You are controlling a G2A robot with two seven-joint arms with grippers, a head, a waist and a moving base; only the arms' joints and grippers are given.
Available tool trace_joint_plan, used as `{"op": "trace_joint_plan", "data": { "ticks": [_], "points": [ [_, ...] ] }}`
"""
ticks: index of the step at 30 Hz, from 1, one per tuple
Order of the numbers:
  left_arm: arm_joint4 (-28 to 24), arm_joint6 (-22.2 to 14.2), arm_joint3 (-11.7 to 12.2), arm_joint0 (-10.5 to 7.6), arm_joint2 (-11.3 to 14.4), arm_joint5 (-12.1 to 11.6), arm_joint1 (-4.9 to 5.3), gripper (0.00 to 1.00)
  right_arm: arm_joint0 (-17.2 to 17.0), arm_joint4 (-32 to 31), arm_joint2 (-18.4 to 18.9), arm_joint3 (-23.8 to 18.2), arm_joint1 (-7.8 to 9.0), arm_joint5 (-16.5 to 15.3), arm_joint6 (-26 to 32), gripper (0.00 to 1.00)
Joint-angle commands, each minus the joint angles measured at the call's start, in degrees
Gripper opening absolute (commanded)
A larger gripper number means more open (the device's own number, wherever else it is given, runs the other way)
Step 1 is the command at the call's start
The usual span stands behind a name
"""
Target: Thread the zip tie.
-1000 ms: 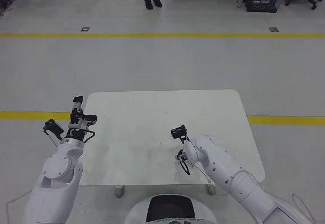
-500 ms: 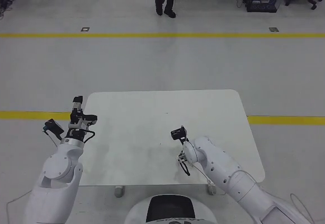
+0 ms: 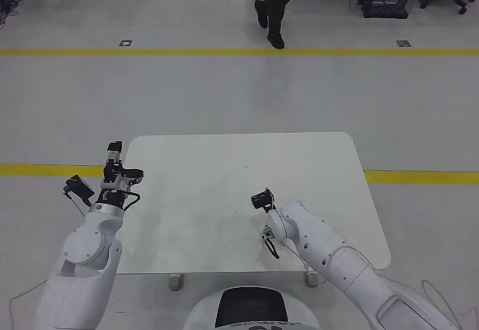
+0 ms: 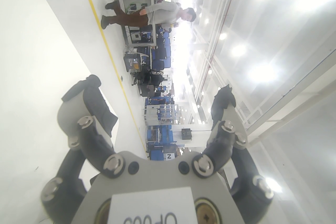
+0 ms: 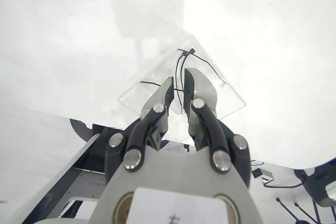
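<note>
A black zip tie (image 5: 191,51) lies looped on a clear square plate (image 5: 225,101) on the white table (image 3: 223,165). Its tail runs through its head and off to one side. My right gripper (image 5: 178,83) hangs just over it, near the table's front edge. It is open by a narrow gap, and a strand of the loop runs down that gap clear of both pads. From above, the small dark loop by the right gripper (image 3: 267,238) is the gripper's own cable. My left gripper (image 4: 157,93) is open and holds nothing, beside the table's left edge (image 3: 122,165).
The table's front edge lies close behind the right gripper. Cables (image 5: 265,175) lie on the floor below that edge. Around the table is grey floor with yellow lines (image 3: 437,176).
The right arm has lowered slightly toward the table top. The left arm has kept still.
</note>
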Motion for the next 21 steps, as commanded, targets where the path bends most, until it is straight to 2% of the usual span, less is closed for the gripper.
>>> {"op": "trace_joint_plan", "data": {
  "ticks": [1, 13, 17, 21],
  "points": [
    [0.0, 0.0, 0.0, 0.00, 0.0, 0.0, 0.00, 1.00, 0.3, 0.0, -0.2, 0.7, -0.25, 0.0, -0.2, 0.09],
    [0.0, 0.0, 0.0, 0.00, 0.0, 0.0, 0.00, 1.00, 1.3, -0.3, -0.7, 3.9, -1.36, 0.1, -1.3, 0.09],
    [0.0, 0.0, 0.0, 0.00, 0.0, 0.0, 0.00, 1.00, 1.5, -0.5, -0.7, 4.6, -1.64, 0.0, -1.4, 0.05],
    [0.0, 0.0, 0.0, 0.00, 0.0, 0.0, 0.00, 1.00, 1.6, -0.7, -0.7, 5.3, -1.88, -0.1, -1.5, 0.07]
  ]
}}
